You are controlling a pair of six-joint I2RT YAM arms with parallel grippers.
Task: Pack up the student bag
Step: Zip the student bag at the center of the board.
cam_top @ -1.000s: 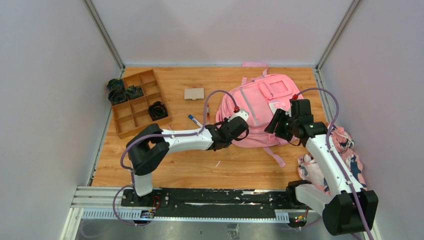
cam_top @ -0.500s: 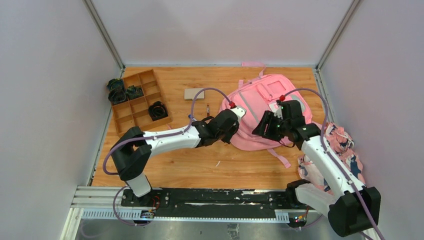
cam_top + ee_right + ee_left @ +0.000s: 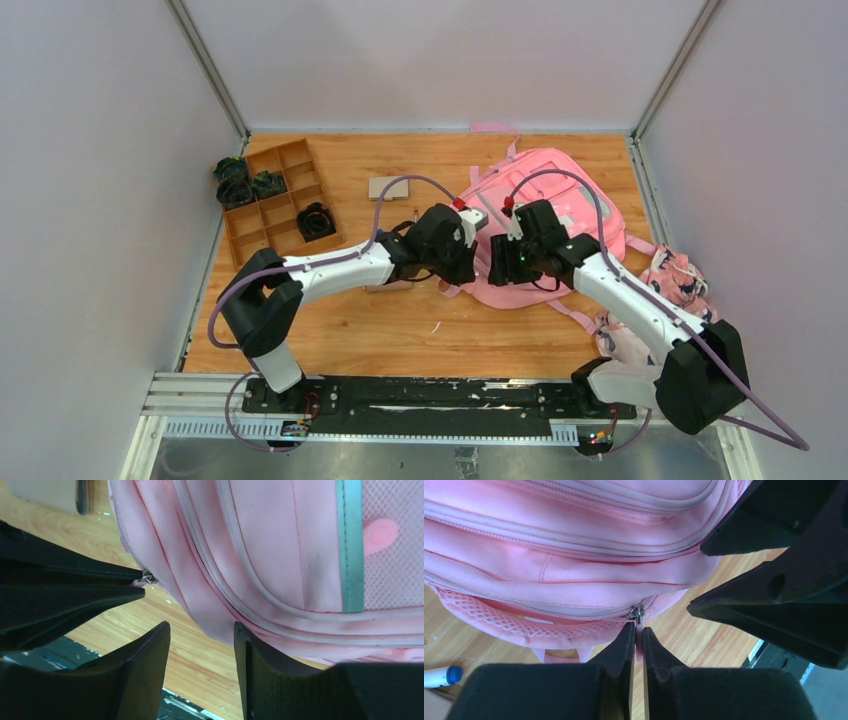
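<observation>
The student bag (image 3: 565,205), a large pink backpack, lies on the wooden table right of centre. My left gripper (image 3: 468,264) sits at its near-left edge. In the left wrist view this gripper (image 3: 637,626) is shut on the pink zipper pull (image 3: 638,630) hanging from the metal slider on the bag (image 3: 574,555). My right gripper (image 3: 497,270) is just to the right of it. In the right wrist view that gripper (image 3: 201,625) stands open over the bare table at the bag's (image 3: 280,545) lower edge, with nothing between its fingers.
A wooden compartment tray (image 3: 262,218) holding dark items stands at the back left. A tan notebook (image 3: 386,188) and a pen (image 3: 414,215) lie left of the bag. A patterned cloth bundle (image 3: 672,292) lies at the right wall. A blue-capped marker (image 3: 439,676) lies near the left gripper.
The right gripper has moved left, closer to the left one. The bag has shifted and turned a little. The right jaws have narrowed a little.
</observation>
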